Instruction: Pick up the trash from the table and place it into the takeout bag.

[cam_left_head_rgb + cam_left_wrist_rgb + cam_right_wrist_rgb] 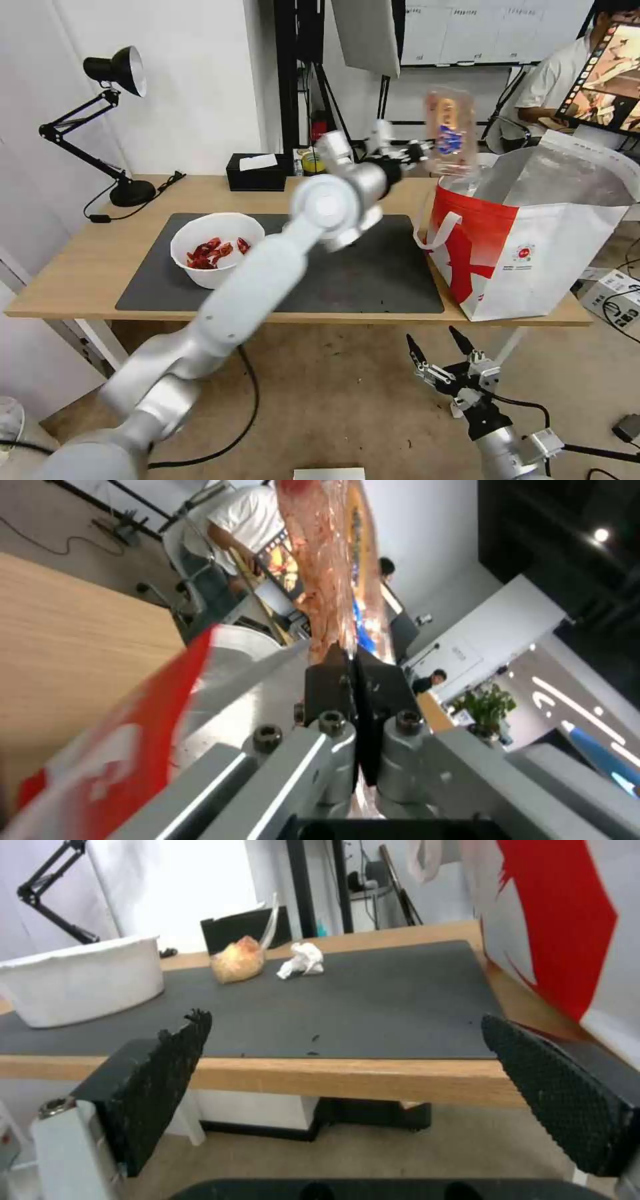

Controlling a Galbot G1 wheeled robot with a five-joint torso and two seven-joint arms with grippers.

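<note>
Three pieces of trash are left on the surface: a white bowl of red shells on the dark mat, and, seen from the right wrist, a small knotted bag and a crumpled tissue lying close together further back on the mat. The left end effector is raised above the near edge of the takeout bag, its jaws clamped on one edge of the clear plastic box, which stands on end over the bag's open foil-lined mouth. That box looks close to going in but is not yet inside. The right end effector hangs low in front of the surface edge, jaws spread wide and empty. By my judgement the job is in its early part, with most items left to collect.
</note>
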